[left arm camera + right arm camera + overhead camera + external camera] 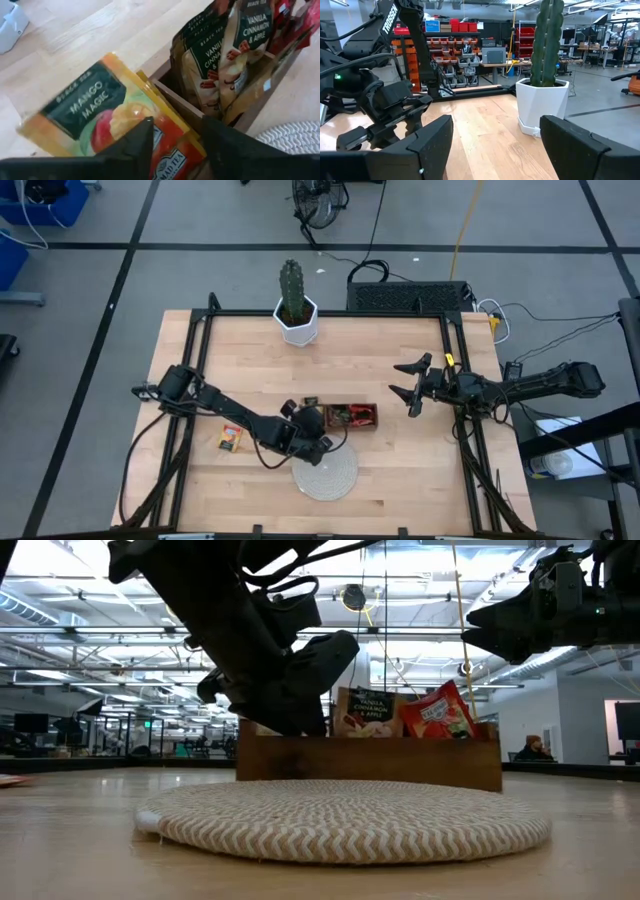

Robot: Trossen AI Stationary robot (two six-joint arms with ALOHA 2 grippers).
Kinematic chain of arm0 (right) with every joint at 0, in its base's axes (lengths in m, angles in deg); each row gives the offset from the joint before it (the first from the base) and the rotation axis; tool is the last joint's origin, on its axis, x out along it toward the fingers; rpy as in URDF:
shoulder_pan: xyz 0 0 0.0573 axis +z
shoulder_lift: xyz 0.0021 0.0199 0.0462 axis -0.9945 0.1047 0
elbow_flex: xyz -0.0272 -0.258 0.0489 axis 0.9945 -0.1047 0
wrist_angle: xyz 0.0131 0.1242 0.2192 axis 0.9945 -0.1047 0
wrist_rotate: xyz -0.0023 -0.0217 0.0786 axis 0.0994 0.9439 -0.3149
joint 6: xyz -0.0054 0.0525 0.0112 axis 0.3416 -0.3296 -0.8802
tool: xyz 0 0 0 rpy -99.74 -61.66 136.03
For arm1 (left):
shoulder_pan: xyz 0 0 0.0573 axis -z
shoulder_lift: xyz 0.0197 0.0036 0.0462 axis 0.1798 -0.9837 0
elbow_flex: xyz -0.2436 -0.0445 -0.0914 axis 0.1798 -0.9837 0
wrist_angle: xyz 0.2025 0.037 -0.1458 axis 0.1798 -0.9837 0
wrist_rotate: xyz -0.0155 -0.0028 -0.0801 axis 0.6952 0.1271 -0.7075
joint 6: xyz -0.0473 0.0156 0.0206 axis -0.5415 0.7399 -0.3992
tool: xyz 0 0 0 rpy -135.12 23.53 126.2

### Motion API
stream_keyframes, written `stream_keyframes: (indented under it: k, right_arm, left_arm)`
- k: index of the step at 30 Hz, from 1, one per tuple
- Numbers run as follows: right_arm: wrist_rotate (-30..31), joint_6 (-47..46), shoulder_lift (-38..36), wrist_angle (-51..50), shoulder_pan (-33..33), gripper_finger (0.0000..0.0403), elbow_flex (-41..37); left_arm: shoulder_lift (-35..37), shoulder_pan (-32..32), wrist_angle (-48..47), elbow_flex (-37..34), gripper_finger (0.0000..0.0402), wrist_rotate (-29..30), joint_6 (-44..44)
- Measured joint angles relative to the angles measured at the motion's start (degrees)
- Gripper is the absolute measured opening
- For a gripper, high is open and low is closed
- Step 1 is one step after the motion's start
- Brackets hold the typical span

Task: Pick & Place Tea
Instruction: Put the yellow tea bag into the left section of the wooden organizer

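My left gripper point(177, 145) is open at the left end of the brown wooden tray point(352, 417), tipped down over it. An orange-yellow mango tea sachet point(100, 110) stands tilted in the tray's end compartment, and its lower corner lies between the two fingers. The middle compartment holds several dark-and-cream vanilla sachets point(220, 55) standing upright, and red ones point(295, 20) stand beyond them. One more orange-yellow sachet point(230, 439) lies flat on the table left of the tray. My right gripper point(412, 385) waits open above the table's right side. My left gripper has its fingers on either side of the mango sachet's lower corner point(170, 152), slanting down from the table's left. The gap between them is narrower than the sachet is wide. Whether a finger touches the wrapper I cannot tell.
The round pale woven disc point(325, 473) lies just in front of the tray, under the left wrist. A cactus in a white pot point(296, 305) stands at the far edge. Bare wood lies between the tray and the right arm.
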Motion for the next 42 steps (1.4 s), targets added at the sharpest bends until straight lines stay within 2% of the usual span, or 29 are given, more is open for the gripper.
stream_keyframes:
  k: [4,9,20,23,25,27,29,31,33,34,38,42]
  right_arm:
    - [0.01,0.0,0.0,0.0,-0.01,0.0278,0.0]
    - [0.01,0.0,-0.02,0.01,-0.02,0.0278,0.0]
    - [-0.01,0.0,0.14,0.11,0.0,0.0279,0.0]
    - [0.01,0.0,0.46,0.15,0.0,0.0278,0.0]
    - [0.0,0.0,0.38,0.2,-0.01,0.0277,0.0]
    - [0.01,0.0,0.75,0.38,0.0,0.0278,0.0]
    - [-0.01,0.0,0.67,0.49,-0.02,0.0279,0.0]
    - [0.03,-0.02,1.07,0.78,-0.02,0.0278,0.0]
    - [-0.01,0.0,0.96,0.69,-0.02,0.0277,0.0]
    - [-0.01,0.0,1.22,0.74,-0.02,0.0277,0.0]
    - [-0.01,0.0,1.4,0.85,0.0,0.0279,0.0]
    - [0.01,-0.02,1.44,0.9,-0.02,0.0278,0.0]
  left_arm:
    - [0.08,-0.02,-0.02,0.32,0.0206,-0.93,2.24]
    - [0.29,0.0,-0.22,1.74,0.0233,-1.89,7.67]
    - [5.32,0.0,-2.81,4.06,0.0239,-4.34,17.29]
    - [7.14,-0.3,-8.04,4.03,0.0239,-5.59,16.97]
    - [8.53,-1.03,-9.58,4.04,0.0237,-8.53,16.1]
    - [9.87,-2.45,-12.51,4.02,0.0221,-12.71,16.35]
    - [10.94,-4.09,-12.7,4.08,0.0182,-17.51,18.11]
    - [11.7,-5.94,-14.8,4.36,0.0122,-21.85,20.24]
    - [12.0,-7.82,-16.0,5.92,0.0045,-26.2,23.38]
    - [12.08,-8.68,-16.48,6.94,0.0023,-28.08,25.01]
    - [11.2,-11.32,-18.07,11.3,0.0004,-35.48,30.66]
    - [7.22,-12.44,-20.05,11.94,0.0003,-40.36,31.95]
